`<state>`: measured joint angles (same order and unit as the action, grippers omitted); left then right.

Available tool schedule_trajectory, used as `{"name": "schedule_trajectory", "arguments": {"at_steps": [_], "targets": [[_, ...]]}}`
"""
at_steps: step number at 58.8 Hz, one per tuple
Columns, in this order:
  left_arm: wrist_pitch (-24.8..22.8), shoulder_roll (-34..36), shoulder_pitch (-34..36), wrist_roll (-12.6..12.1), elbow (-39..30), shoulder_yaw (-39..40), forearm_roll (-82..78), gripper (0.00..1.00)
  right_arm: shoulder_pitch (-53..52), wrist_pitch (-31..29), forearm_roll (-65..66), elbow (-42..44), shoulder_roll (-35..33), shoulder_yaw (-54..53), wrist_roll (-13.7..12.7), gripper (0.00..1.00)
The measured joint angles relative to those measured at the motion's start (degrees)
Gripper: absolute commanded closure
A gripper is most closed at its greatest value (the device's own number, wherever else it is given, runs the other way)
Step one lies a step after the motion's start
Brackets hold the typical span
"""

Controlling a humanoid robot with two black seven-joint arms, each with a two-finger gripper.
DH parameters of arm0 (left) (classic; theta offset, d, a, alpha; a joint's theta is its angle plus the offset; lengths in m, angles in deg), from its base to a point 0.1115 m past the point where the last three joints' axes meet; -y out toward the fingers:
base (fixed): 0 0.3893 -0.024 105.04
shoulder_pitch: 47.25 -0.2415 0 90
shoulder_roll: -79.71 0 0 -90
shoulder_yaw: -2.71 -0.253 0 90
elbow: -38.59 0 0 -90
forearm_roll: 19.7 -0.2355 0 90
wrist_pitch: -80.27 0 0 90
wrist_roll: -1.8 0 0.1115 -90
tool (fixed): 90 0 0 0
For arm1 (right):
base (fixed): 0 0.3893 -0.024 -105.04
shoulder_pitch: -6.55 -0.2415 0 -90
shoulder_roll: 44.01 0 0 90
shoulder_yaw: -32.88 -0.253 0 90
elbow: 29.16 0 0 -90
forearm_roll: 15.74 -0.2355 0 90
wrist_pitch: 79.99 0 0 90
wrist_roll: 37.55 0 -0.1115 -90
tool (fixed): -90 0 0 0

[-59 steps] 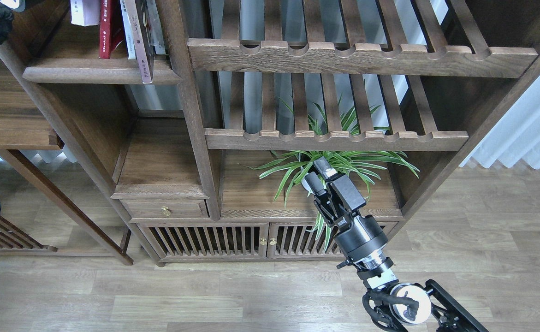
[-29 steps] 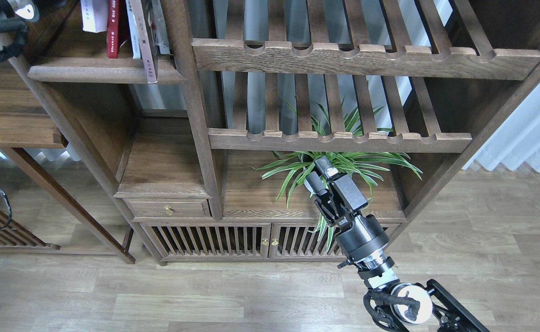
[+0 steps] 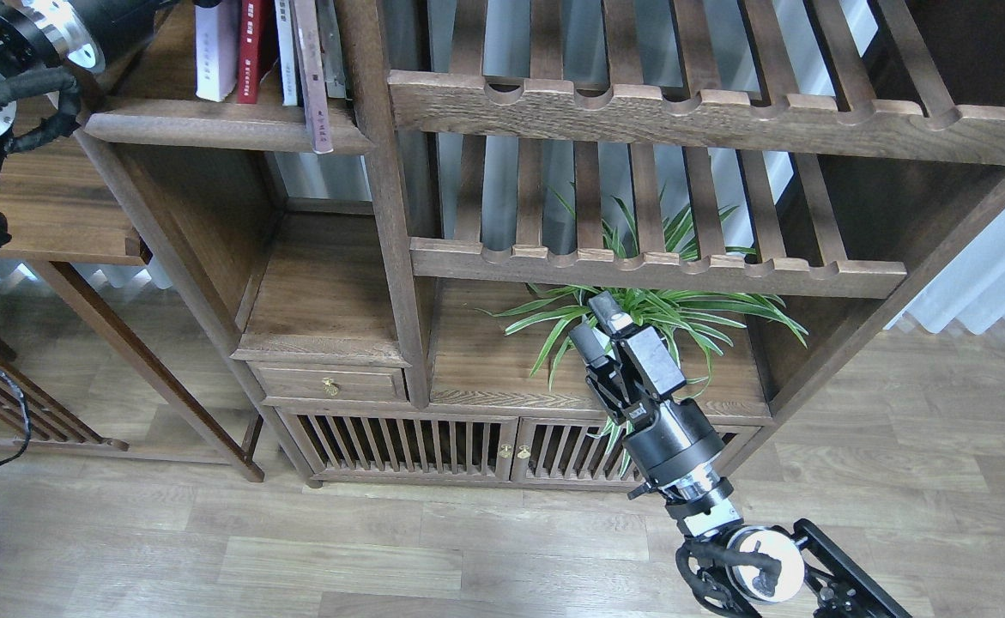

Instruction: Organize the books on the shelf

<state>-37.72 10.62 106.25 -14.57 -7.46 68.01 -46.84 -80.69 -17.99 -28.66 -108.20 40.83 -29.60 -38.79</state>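
Standing upright, the books (image 3: pixel 262 47) fill your shelf (image 3: pixel 219 129) at the frame's upper left.
Your right hand (image 3: pixel 598 322), lower centre, shows its fingers slightly spread, holding nothing; your left hand is at the upper left, by the books.

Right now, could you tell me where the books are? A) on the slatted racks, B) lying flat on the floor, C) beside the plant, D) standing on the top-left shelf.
D: the books stand upright on the solid top-left shelf, well above the plant.
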Motion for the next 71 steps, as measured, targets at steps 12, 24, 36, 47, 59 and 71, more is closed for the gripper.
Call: {"name": "schedule_trajectory", "arguments": {"at_steps": [12, 24, 36, 47, 59, 71], "targets": [[0.0, 5.7, -7.8, -1.7, -9.6, 2.7, 2.9, 0.43, 0.1, 0.0, 0.0, 0.0, 0.0, 0.0, 0.0, 0.02], [-0.1, 8.1, -12.8, -2.6, -15.7, 7.4, 4.1, 0.43, 0.1, 0.0, 0.0, -0.1, 0.0, 0.0, -0.1, 0.02], [-0.1, 8.7, -15.0, -3.7, -17.1, 10.3, 5.5, 0.44, 0.1, 0.0, 0.0, -0.1, -0.1, 0.1, -0.1, 0.02], [0.0, 9.1, -15.6, -3.8, -17.2, 10.7, 5.6, 0.44, 0.1, 0.0, 0.0, -0.1, -0.1, 0.0, -0.1, 0.02], [0.0, 9.3, -16.9, -3.8, -19.3, 11.0, 6.1, 0.44, 0.1, 0.0, 0.0, 0.0, 0.0, 0.0, -0.1, 0.02], [0.0, 10.2, -24.1, -3.9, -24.8, 15.4, 8.0, 0.44, 0.1, 0.0, 0.0, 0.0, -0.2, -0.1, -0.1, 0.02]]}}
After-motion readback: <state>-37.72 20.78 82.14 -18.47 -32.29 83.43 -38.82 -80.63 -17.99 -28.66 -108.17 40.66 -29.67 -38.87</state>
